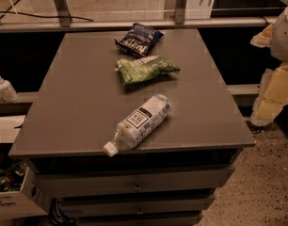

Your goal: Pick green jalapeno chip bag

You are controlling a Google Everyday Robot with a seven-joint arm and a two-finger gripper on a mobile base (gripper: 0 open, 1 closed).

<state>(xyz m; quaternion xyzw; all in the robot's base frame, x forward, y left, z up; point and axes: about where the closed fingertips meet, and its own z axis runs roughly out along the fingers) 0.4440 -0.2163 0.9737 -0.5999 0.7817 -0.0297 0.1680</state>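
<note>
The green jalapeno chip bag (146, 69) lies flat on the grey table top (83, 102), a little behind the middle, long side left to right. A dark blue chip bag (137, 39) lies just behind it. A clear plastic bottle with a white label (139, 123) lies on its side in front of it, cap towards the front edge. My gripper (267, 37) is at the right edge of the view on the pale arm, off the table and well to the right of the green bag, holding nothing that I can see.
The table is a cabinet with drawers (134, 185) below its front edge. A metal rail (134, 23) with posts runs behind it. A pump bottle (4, 86) stands on a ledge at left. A box (17, 197) sits on the floor at lower left.
</note>
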